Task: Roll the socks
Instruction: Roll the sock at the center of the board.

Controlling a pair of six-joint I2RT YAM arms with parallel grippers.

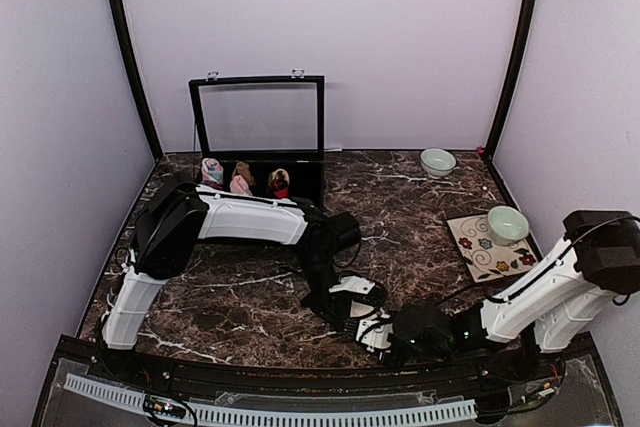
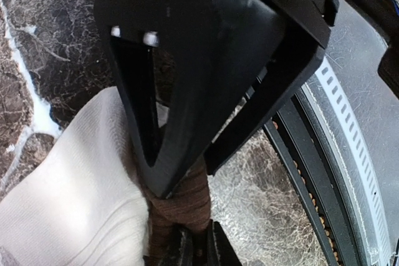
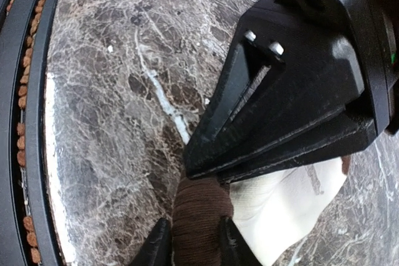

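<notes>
A cream sock [image 1: 362, 289] with a brown end lies near the table's front edge, between my two grippers. In the left wrist view its cream body [image 2: 75, 191] spreads to the left. My left gripper [image 2: 199, 236] is shut on the brown fabric [image 2: 181, 200]. In the right wrist view my right gripper [image 3: 193, 228] is closing on a brown bunched end [image 3: 198, 213], and cream fabric [image 3: 280, 197] trails to the right. The two grippers [image 1: 345, 307] [image 1: 374, 333] almost touch, so each fills the top of the other's view.
A black box [image 1: 258, 117] with its lid up stands at the back and holds three rolled bundles [image 1: 241, 179]. A small bowl [image 1: 437, 161] sits back right. Another bowl [image 1: 507, 224] rests on a floral mat [image 1: 478, 252]. A black rail [image 2: 312, 172] runs along the front edge.
</notes>
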